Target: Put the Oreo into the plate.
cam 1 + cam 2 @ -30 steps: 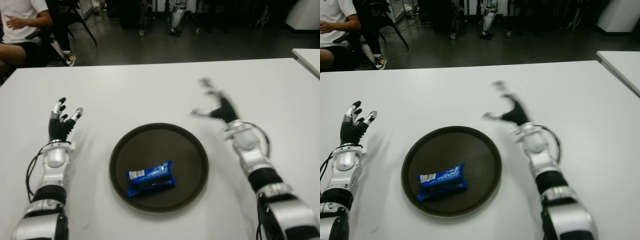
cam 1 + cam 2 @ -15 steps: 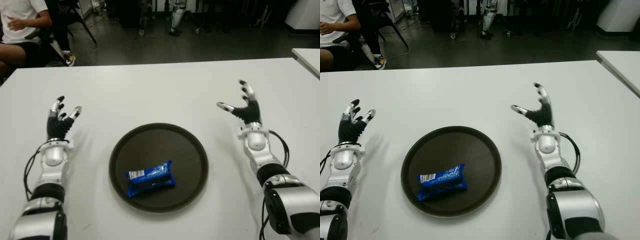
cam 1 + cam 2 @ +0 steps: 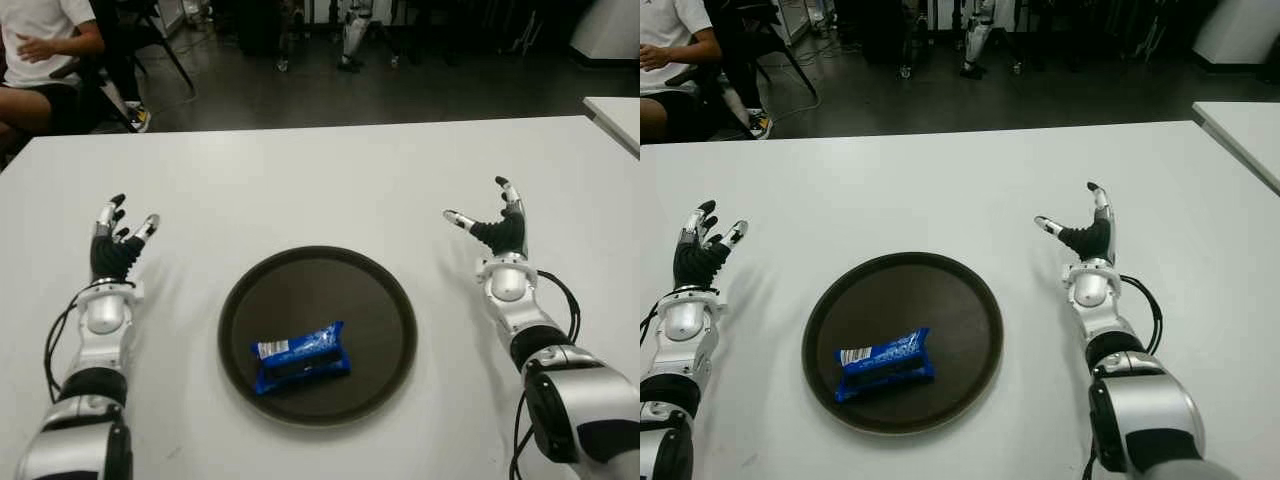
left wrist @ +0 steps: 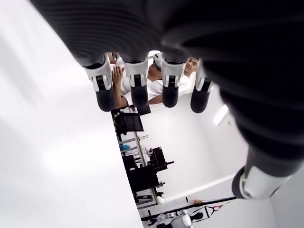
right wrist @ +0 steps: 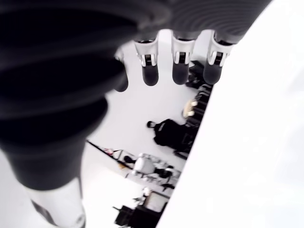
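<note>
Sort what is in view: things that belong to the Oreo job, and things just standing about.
Job:
Oreo pack, lying in the plate
plate
right hand, open, right of the plate
left hand, open, left of the plate

Standing about:
white table
seated person beyond it

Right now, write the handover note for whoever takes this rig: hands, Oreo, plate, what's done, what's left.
Left hand: open, empty, showing left of the plate.
Right hand: open, empty, fingers spread, showing right of the plate.
Oreo pack: lying flat inside the dark round plate, toward its near-left part, touched by neither hand.
Plate sits on the white table between the two hands.
Done: the Oreo is in the plate.
Left: nothing on the placement itself; just keep both hands clear of the plate.
</note>
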